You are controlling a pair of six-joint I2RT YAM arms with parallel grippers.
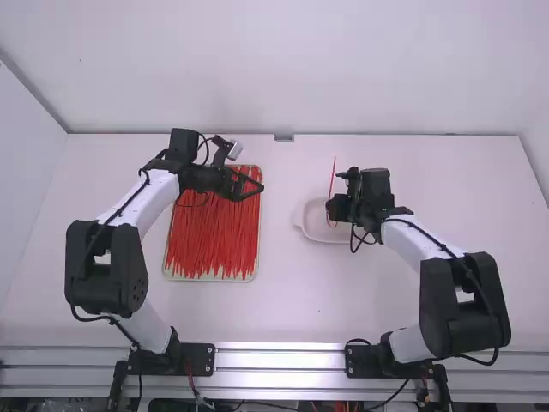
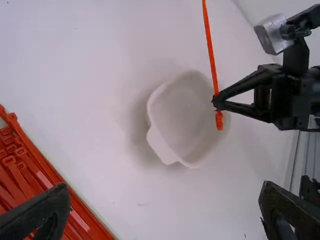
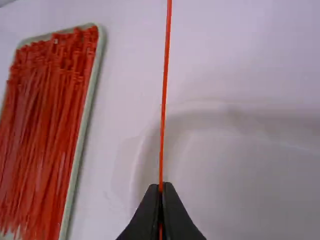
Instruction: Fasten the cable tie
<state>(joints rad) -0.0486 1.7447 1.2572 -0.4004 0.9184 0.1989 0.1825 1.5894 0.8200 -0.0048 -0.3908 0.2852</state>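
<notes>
Two white robot arms with black joints stand at a wide white table [image 1: 446, 163], one on each side. The left arm [image 1: 141, 206] bends inward so that its gripper [image 1: 247, 184] hangs above the far right corner of a flat pale tray [image 1: 255, 262]. That claw is spread wide with nothing between its fingers.

The tray lies left of the table's middle and holds a thick pile of red cable ties [image 1: 214, 232], laid side by side along its length.

The right arm [image 1: 429, 249] reaches toward the middle of the table. Its gripper [image 1: 333, 210] sits just over a small white bowl [image 1: 309, 225] with a stubby handle. The bowl rests on the bare table right of the tray, near it but not touching.

The right claw is pinched tight on a single red cable tie [image 1: 332, 180]. It grips the strap close to the head end. The long thin strap runs straight out from the fingertips toward the far edge of the table. The short end with the square head sticks out the other way, above the bowl's rim. The strap is bent at its near end, not looped, and its tail is not in the head.
</notes>
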